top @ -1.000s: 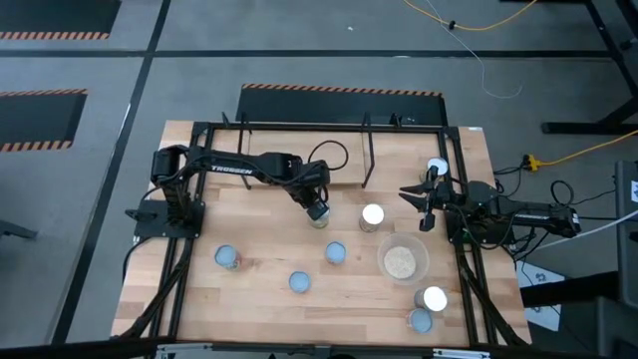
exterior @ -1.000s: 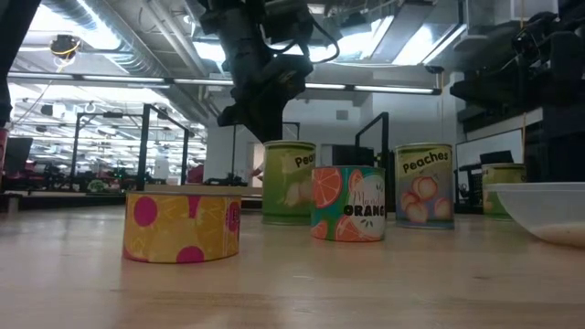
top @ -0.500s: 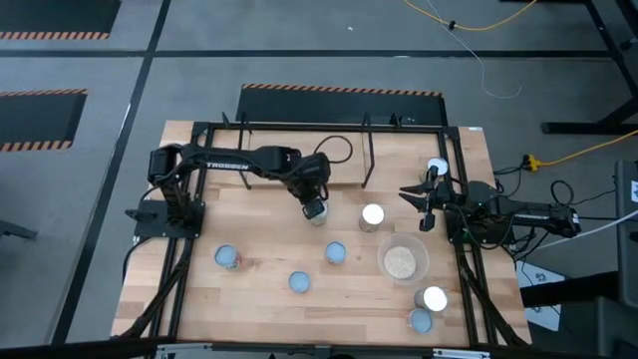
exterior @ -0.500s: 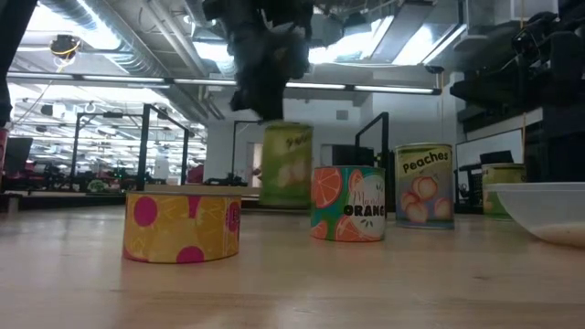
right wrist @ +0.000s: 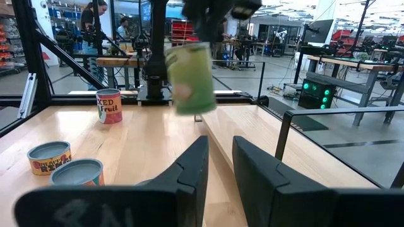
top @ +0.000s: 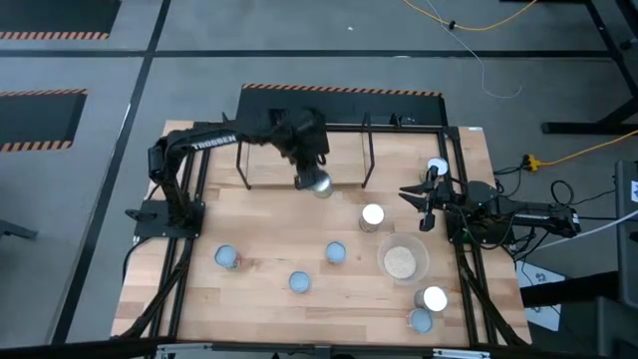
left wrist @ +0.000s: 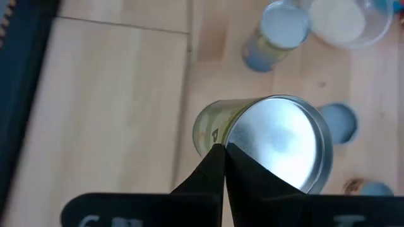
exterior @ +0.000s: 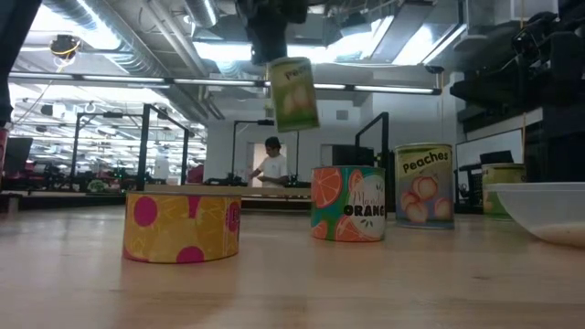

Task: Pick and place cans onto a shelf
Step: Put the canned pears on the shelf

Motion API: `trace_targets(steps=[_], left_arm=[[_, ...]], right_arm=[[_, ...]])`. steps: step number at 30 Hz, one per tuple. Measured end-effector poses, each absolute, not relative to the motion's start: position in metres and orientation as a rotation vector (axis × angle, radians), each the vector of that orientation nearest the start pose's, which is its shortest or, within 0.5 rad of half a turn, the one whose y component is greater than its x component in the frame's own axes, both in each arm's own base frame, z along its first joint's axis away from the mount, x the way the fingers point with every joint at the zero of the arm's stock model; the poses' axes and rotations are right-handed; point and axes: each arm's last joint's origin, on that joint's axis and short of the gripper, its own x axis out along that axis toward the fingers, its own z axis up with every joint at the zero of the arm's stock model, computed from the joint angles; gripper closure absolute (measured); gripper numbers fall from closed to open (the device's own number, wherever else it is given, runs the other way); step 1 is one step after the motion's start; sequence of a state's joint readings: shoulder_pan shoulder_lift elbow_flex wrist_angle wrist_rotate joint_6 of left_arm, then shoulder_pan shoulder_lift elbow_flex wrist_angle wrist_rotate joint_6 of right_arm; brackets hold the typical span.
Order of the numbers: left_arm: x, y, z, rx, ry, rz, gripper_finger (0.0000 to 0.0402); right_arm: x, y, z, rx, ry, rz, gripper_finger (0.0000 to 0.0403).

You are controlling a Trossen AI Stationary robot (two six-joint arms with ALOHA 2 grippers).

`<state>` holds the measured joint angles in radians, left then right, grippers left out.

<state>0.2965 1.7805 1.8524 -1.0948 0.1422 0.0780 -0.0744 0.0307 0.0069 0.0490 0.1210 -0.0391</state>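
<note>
My left gripper [top: 307,160] is shut on a green-labelled can [top: 316,183], high above the table at the near edge of the shelf [top: 269,172], a black-rod rack with a pale board at the far side. In the low view the can [exterior: 292,93] hangs tilted under the gripper [exterior: 267,41]. It also shows in the right wrist view [right wrist: 191,77]. Other cans stand upright on the table: a white-topped one [top: 372,215] and blue-topped ones [top: 335,252], [top: 299,282], [top: 228,257]. My right gripper [top: 423,199] waits open at the right edge. My left gripper pinches the can's top rim [left wrist: 218,149] between its two fingers, one fingertip [left wrist: 208,165] on the outer wall and the other on the shiny lid. The fingers come from above, pointing down. The can hangs below them, lifted clear and tilted.
A clear bowl of beige grains [top: 402,261] stands at the right, with two cans [top: 434,297], [top: 420,319] near it and one [top: 437,167] at the far right. The black tube frame [top: 189,199] edges the table. A person [exterior: 271,164] stands in the room beyond.
My left gripper has gone up and toward the table's far edge, to the shelf, taking the green can with it. The can stood on the table a second ago. It now hangs high above it and has tipped from upright to tilted.
</note>
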Motion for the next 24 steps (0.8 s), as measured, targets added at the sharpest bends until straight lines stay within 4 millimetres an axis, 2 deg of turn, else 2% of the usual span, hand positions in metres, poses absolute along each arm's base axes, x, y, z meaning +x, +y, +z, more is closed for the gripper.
trace_targets(steps=[4, 7, 15, 24], left_arm=[[0.333, 0.126, 0.375, -0.105, 1.025, 0.114, 0.0401], [0.318, 0.146, 0.379, -0.096, 1.066, 0.138, 0.0401], [0.274, 0.205, 0.377, -0.056, 1.150, 0.190, 0.0401], [0.240, 0.248, 0.374, -0.099, 1.121, 0.211, 0.0401]], right_arm=[[0.098, -0.011, 0.168, -0.038, -0.021, -0.196, 0.0325], [0.098, -0.011, 0.168, -0.038, -0.021, -0.196, 0.0325], [0.098, -0.011, 0.168, -0.038, -0.021, -0.196, 0.0325], [0.098, -0.011, 0.168, -0.038, -0.022, -0.196, 0.0325]])
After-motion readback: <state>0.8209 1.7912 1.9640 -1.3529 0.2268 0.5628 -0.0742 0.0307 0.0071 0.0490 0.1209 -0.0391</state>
